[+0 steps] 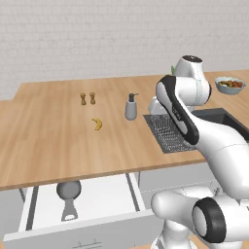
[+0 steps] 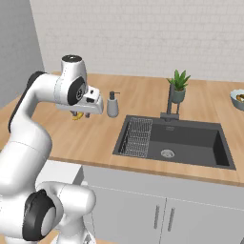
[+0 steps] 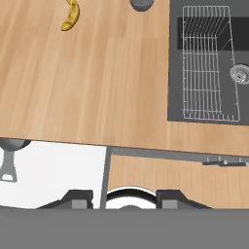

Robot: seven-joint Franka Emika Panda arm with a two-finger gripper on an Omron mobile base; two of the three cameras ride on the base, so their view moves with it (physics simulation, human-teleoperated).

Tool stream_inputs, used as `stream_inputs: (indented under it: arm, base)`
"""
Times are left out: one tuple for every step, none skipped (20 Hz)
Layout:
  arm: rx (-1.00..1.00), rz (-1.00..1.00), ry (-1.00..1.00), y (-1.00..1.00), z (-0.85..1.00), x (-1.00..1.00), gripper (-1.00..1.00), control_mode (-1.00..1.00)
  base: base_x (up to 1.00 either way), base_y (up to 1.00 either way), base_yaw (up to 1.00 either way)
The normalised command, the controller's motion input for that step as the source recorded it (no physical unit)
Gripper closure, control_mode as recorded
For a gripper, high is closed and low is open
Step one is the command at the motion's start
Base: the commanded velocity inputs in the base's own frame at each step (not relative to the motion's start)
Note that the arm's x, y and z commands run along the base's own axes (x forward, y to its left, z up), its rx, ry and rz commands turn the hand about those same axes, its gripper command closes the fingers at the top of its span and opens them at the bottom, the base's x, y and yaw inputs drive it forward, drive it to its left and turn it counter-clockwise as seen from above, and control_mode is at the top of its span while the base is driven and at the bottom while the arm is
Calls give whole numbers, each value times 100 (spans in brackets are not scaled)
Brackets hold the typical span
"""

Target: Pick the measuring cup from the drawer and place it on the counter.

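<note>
Dark-grey round-bowled measuring cup (image 1: 68,190), pale holed handle, in white drawer (image 1: 104,197), gripper (image 3: 124,198) half-open, empty

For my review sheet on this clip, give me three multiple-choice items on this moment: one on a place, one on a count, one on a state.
1. Where does the measuring cup lie?
A. in the sink
B. in the drawer
C. on the counter

2. How many shakers stand on the counter?
A. two
B. four
C. none

3. What state is the drawer in?
A. shut
B. pulled out
C. taken off its rails

Key: 1 B, the cup rests on the white drawer floor; 2 A, a pair stands beyond the banana; 3 B, its white inside lies bare below the counter edge.
</note>
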Motion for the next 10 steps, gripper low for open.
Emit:
stream_inputs:
  arm:
    - [0, 0, 0, 0, 0, -2, -100, -100]
    - [0, 0, 0, 0, 0, -7, -100, -100]
    - [0, 0, 0, 0, 0, -16, -100, -100]
    - [0, 0, 0, 0, 0, -24, -100, -100]
    - [0, 0, 0, 0, 0, -29, -100, -100]
    - [0, 0, 0, 0, -1, -35, -100, -100]
    - [0, 0, 0, 0, -6, -38, -100, -100]
    - [0, 0, 0, 0, -11, -41, -100, -100]
    - [0, 0, 0, 0, -19, -44, -100, -100]
    - [0, 0, 0, 0, -25, -43, -100, -100]
  base:
    - [0, 0, 0]
    - [0, 0, 0]
    - [0, 0, 0]
    - [0, 0, 0]
    - [0, 0, 0]
    - [0, 0, 0]
    - [0, 0, 0]
    - [0, 0, 0]
    - [0, 0, 0]
    - [0, 0, 0]
